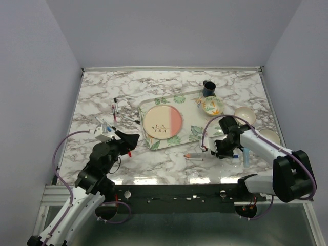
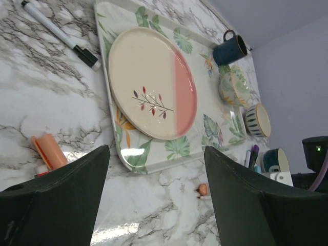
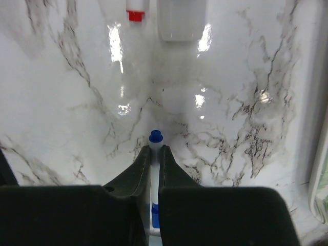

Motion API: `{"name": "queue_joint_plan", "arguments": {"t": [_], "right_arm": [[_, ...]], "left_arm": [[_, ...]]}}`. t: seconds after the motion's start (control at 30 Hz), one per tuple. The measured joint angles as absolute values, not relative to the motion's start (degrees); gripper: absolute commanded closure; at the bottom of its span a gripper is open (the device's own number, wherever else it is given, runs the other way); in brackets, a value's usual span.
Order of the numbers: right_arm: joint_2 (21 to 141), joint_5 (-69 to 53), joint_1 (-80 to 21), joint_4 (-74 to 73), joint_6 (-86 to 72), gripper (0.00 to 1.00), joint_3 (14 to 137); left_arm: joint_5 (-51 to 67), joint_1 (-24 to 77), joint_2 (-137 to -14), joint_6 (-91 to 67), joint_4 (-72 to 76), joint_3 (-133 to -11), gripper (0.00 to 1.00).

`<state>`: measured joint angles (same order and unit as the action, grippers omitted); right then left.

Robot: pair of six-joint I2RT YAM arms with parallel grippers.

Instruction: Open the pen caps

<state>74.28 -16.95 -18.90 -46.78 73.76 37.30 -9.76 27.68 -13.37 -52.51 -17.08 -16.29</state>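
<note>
Marble: white table [image 1: 169, 169] with grey veins, glossy; pale lilac walls [image 1: 41, 51] stand on three sides.
Left gripper [image 1: 127, 139]: jaws wide apart, nothing between them, well above the table, left of the tray.
Pens, left: black pen [image 2: 61, 36] with cap on, flat on the table beside the tray; orange pen [image 2: 48, 151], short and thick, near the left finger.
Pen, right: blue pen [image 3: 155, 137], thin, white, blue at the tip, low over the table near the front edge.
Right gripper [image 3: 155, 151]: closed tight on the blue pen.
Around: tray [image 1: 196, 132] with leaf print holds a cream and pink plate [image 1: 162, 122] and a bowl [image 1: 212, 105]; dark mug [image 1: 208, 88] at its far corner; striped bowl [image 2: 256, 119] to the right, off the tray.
In the way: red-ended pen [image 3: 135, 13] lies ahead of the right gripper, apart from it.
</note>
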Motion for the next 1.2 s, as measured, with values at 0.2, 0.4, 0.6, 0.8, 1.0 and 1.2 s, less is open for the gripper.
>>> {"name": "queue_joint_plan", "arguments": {"t": [0.2, 0.4, 0.6, 0.8, 1.0, 1.2], "right_arm": [[72.75, -24.8, -18.83, -53.01, 67.55, 0.99, 48.12], [72.2, -36.8, -18.79, -54.57, 55.66, 0.99, 63.48], [71.57, -41.69, -18.79, -40.56, 26.13, 0.99, 62.81], [75.22, -41.43, -18.79, -24.77, -5.43, 0.99, 61.21], [78.72, -42.41, -18.79, -15.27, -23.42, 0.99, 57.74], [78.43, -42.92, -18.79, -10.24, -30.68, 0.99, 53.65]], "left_arm": [[-0.21, 27.57, -15.75, -50.96, -7.09, -12.91, 0.13], [11.81, 27.53, -23.99, -51.07, 7.03, -10.81, 0.13], [15.09, 32.67, -31.86, -52.4, 21.19, -10.28, 0.11], [10.5, 43.13, -41.36, -51.03, 28.97, -11.33, 0.11], [4.19, 48.34, -53.8, -52.36, 34.76, -15.51, 0.11], [-2.74, 53.63, -64.71, -54.74, 36.51, -24.43, 0.25]]}}
